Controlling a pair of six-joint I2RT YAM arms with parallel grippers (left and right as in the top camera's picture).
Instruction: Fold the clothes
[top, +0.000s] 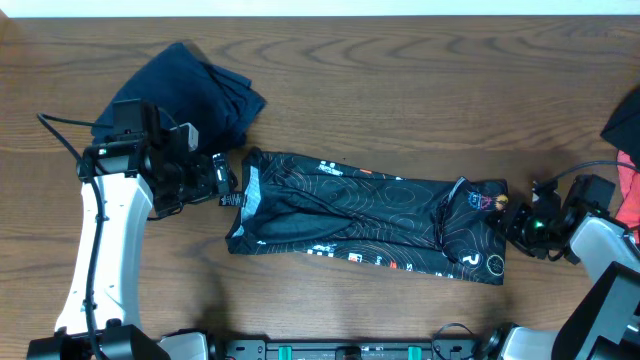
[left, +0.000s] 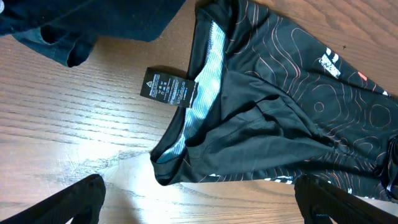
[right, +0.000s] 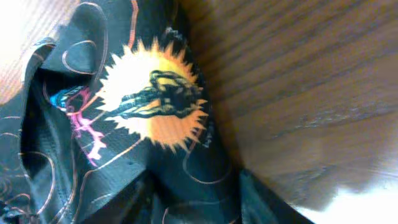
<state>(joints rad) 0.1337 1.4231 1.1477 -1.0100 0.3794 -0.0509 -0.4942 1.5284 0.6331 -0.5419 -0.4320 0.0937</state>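
Jersey cloth (right: 149, 106) crowds the right gripper (top: 516, 222), clamped or not I cannot tell, left gripper (top: 228, 187) gaping; a shallow pinch could slip.

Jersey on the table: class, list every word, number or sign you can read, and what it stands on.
No text can be quoted.
Black tag on the jersey: white print, too small to read.
White lettering on the jersey body: too blurred.
Sunburst logo on the fabric: picture, no legible words.
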